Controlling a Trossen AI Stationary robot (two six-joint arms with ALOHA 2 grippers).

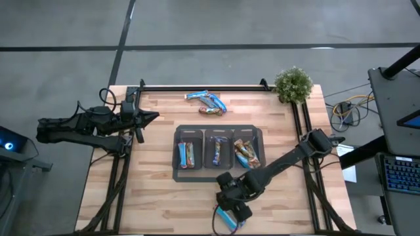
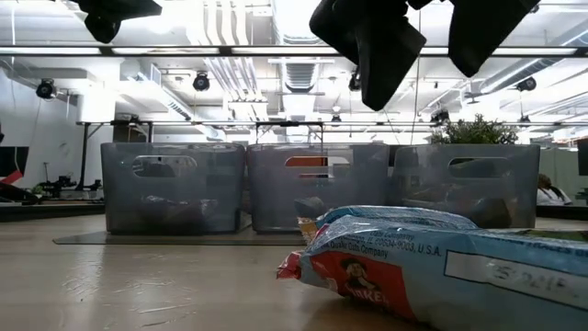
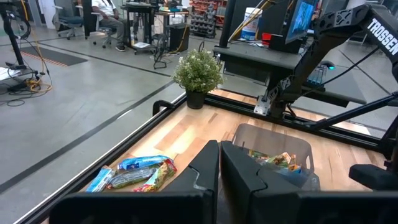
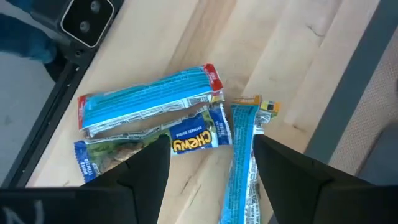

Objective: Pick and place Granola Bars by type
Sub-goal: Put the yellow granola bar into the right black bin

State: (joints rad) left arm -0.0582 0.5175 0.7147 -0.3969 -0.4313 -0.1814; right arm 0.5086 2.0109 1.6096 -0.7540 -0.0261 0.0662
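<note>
Wooden tabletop [image 1: 157, 196] carries three grey bins [image 1: 218, 152] holding sorted Granola Bars [image 1: 187, 154]. Right pincer [image 1: 231, 211], released, hovers over near-edge bars [image 4: 149, 102]; left pincer [image 1: 149, 117], clenched, waits far left. More bars [image 1: 207, 102] lie at the far edge.

A pale wooden table [image 1: 164, 196] with a black rail frame [image 1: 197, 88] around its edges. A dark tray [image 1: 178, 176] holding three clear gray bins [image 2: 173, 187] in a row sits just beyond the open claw. A small potted plant [image 1: 293, 84] stands at the far corner, well apart from it. A keyboard [image 1: 400, 174] rests off the table.
</note>
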